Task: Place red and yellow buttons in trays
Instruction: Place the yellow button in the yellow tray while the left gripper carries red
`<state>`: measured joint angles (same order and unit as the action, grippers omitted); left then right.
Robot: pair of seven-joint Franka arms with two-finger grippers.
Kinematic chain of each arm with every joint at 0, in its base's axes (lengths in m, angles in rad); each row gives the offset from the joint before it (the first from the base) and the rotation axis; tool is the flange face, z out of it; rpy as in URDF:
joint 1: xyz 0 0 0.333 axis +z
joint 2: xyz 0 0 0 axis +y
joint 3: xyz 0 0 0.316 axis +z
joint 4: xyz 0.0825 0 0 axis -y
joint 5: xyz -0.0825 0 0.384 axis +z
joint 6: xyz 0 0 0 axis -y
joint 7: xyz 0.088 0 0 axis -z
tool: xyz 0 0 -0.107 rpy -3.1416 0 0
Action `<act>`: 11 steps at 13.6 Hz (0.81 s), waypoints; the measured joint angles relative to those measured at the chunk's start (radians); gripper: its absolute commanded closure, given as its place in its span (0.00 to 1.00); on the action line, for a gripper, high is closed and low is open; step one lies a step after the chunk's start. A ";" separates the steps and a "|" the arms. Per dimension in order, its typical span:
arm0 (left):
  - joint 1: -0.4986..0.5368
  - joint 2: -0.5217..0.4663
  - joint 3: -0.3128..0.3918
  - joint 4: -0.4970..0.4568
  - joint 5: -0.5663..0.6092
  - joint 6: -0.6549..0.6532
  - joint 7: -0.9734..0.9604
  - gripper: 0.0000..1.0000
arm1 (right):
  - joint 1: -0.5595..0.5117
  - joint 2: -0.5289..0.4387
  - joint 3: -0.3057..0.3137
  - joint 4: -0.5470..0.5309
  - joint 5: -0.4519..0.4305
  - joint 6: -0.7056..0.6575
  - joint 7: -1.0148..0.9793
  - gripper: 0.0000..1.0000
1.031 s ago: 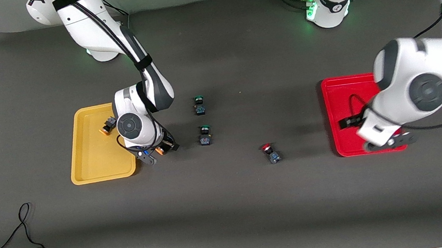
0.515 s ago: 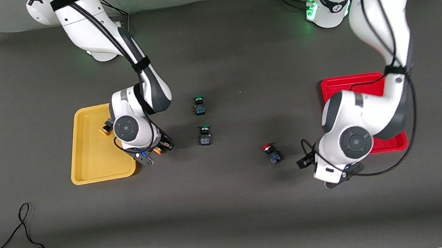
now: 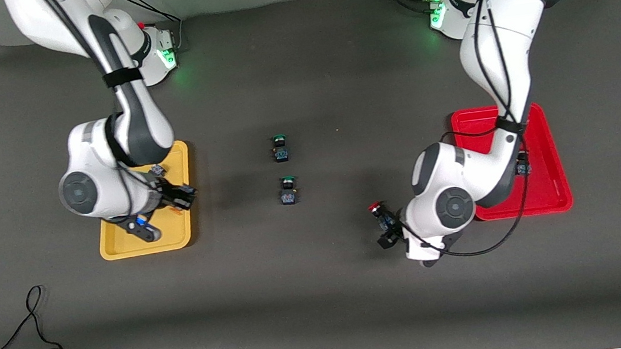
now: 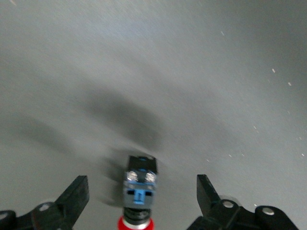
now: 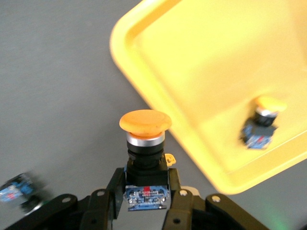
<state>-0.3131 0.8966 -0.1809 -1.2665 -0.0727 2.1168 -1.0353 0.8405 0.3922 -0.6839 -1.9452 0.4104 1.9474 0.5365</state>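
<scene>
Front view: the right gripper (image 3: 174,198), over the yellow tray (image 3: 118,248) near its long edge toward the table's middle, pinches a yellow button. 1 yellow button (image 3: 156,170) lies in that tray; 1 red button (image 3: 521,167) in the red tray (image 3: 550,169).

Left wrist view: the left gripper (image 4: 141,199) is spread astride the last red button (image 4: 139,191).

Right wrist view: the fingers (image 5: 115,191) clamp the yellow button (image 5: 145,155) by its squared body. These look light, rigid, smooth-capped; the flat body sides grip best.
</scene>
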 measured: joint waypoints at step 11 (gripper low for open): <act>-0.012 0.052 0.002 0.013 0.045 0.016 0.026 1.00 | -0.060 0.092 -0.028 -0.143 0.083 0.250 -0.301 1.00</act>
<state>-0.3249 0.9488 -0.1792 -1.2537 -0.0279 2.1330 -1.0090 0.7808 0.4845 -0.7119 -2.0881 0.4930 2.1973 0.2358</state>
